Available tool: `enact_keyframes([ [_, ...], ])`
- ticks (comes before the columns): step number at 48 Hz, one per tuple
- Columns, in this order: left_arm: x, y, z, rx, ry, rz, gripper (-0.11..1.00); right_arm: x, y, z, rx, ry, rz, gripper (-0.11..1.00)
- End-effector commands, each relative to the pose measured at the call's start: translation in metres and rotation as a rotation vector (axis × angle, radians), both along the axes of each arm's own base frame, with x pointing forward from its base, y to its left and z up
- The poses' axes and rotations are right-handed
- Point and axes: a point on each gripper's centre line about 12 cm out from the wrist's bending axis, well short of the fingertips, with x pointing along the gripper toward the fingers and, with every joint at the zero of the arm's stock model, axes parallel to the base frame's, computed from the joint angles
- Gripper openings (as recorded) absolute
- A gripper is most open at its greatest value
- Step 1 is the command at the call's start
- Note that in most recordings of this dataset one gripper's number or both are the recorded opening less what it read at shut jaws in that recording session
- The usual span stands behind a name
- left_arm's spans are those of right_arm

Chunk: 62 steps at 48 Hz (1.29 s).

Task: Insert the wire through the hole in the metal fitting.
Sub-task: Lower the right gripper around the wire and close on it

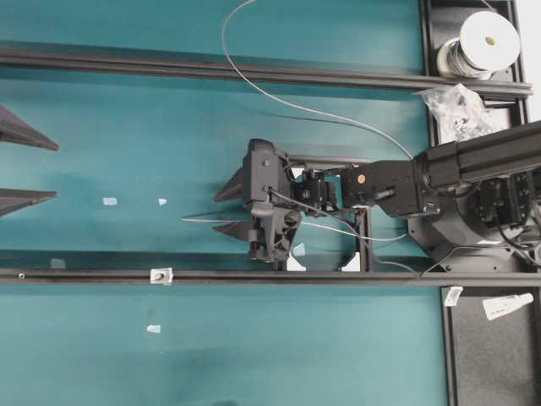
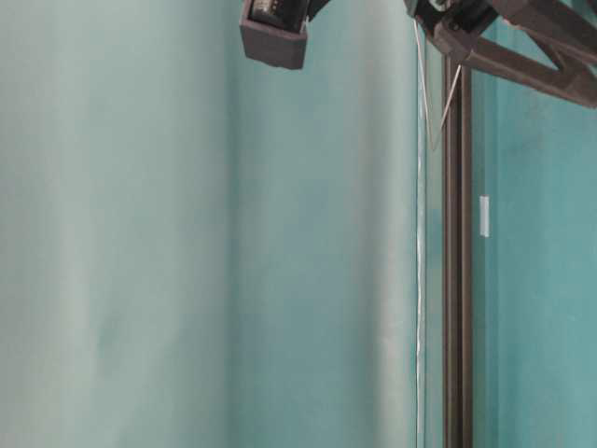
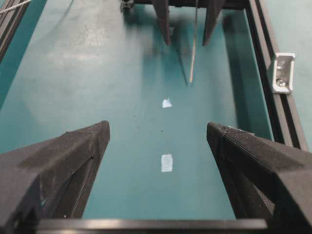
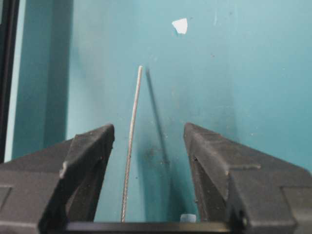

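Observation:
The wire (image 1: pixel 296 106) runs from a spool at the back right in a long curve to my right gripper (image 1: pixel 214 213). Its straight tip (image 1: pixel 193 220) sticks out past the fingers. In the right wrist view the wire (image 4: pixel 134 126) lies between the open jaws of the right gripper (image 4: pixel 148 131), nearer the left finger and not clamped. The metal fitting (image 1: pixel 161 275) sits on the lower black rail, left of and below the wire tip; it also shows in the left wrist view (image 3: pixel 283 73). My left gripper (image 1: pixel 57 172) is open and empty at the far left (image 3: pixel 158 129).
Two long black rails (image 1: pixel 211 68) (image 1: pixel 338 277) cross the teal mat. A wire spool (image 1: pixel 486 42) and a bag of parts (image 1: pixel 461 110) lie at the back right. Pale tape scraps (image 1: pixel 110 201) (image 1: pixel 153 328) dot the mat. A white tube (image 1: pixel 507 304) lies at the right.

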Motion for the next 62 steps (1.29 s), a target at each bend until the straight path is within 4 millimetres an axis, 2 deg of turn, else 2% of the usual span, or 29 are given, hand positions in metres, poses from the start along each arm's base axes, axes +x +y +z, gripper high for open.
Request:
enact_keyframes([
  [1, 0.0028, -0.0003, 0.005, 0.0, -0.02, -0.001, 0.67, 0.003, -0.0004, 0.0045, 0.003, -0.018, -0.004, 0.62],
  [5, 0.0024, -0.0003, 0.0045, 0.0, -0.018, -0.001, 0.67, 0.0025, 0.0001, 0.0041, 0.003, -0.017, -0.002, 0.59],
  [15, 0.0028, -0.0003, 0.0048, 0.0, -0.018, -0.001, 0.67, 0.0015, 0.0001, 0.0022, 0.002, 0.012, -0.002, 0.18],
  [17, 0.0029, -0.0003, 0.0044, 0.0, -0.017, -0.001, 0.67, 0.0014, 0.0001, 0.0019, 0.002, 0.018, -0.002, 0.14],
  [44, 0.0028, -0.0003, 0.0048, 0.0, -0.018, -0.001, 0.67, 0.0017, -0.0004, 0.0017, 0.0, 0.029, -0.002, 0.12],
  [49, 0.0032, -0.0002, 0.0052, -0.001, -0.02, 0.0, 0.67, 0.0017, 0.0002, 0.0017, -0.003, 0.029, 0.002, 0.09],
  [54, 0.0032, 0.0002, 0.0049, -0.001, -0.018, 0.001, 0.67, 0.002, 0.0002, 0.0021, -0.004, 0.024, 0.004, 0.0],
  [62, 0.0032, 0.0001, 0.0052, 0.0, -0.02, 0.0, 0.67, 0.0035, -0.0001, 0.0042, -0.008, 0.018, 0.008, -0.01],
])
